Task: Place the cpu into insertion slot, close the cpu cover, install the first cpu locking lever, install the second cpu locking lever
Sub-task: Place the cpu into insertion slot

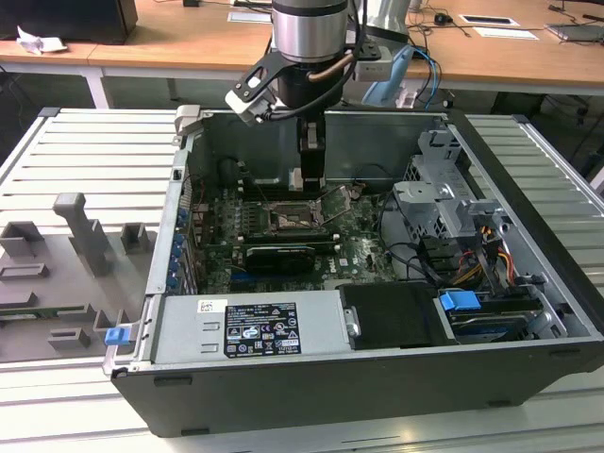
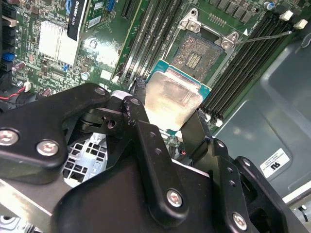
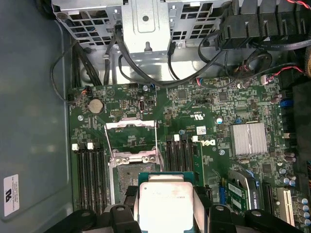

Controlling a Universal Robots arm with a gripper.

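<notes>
In both wrist views my gripper [image 2: 167,109] [image 3: 165,201] is shut on the cpu [image 2: 172,97] [image 3: 163,199], gripping it by two opposite edges with its dull silver top showing. The chip hangs above the green board, just off to one side of the insertion slot [image 2: 195,56] [image 3: 125,177], whose dark pin field lies bare. The cpu cover [image 3: 131,138] is swung open beside the slot. A thin locking lever [image 2: 265,35] sticks out from the slot's corner. In the exterior view the gripper [image 1: 310,177] reaches down into the open computer case above the slot [image 1: 288,219].
Long black memory slots [image 2: 146,43] [image 3: 90,177] flank the socket on both sides. A silver heatsink [image 3: 249,138] and an expansion card [image 1: 278,255] sit nearby. Black cables [image 3: 121,58] and a metal drive cage [image 1: 439,198] crowd the case's far end. Grey case wall [image 3: 34,121] borders the board.
</notes>
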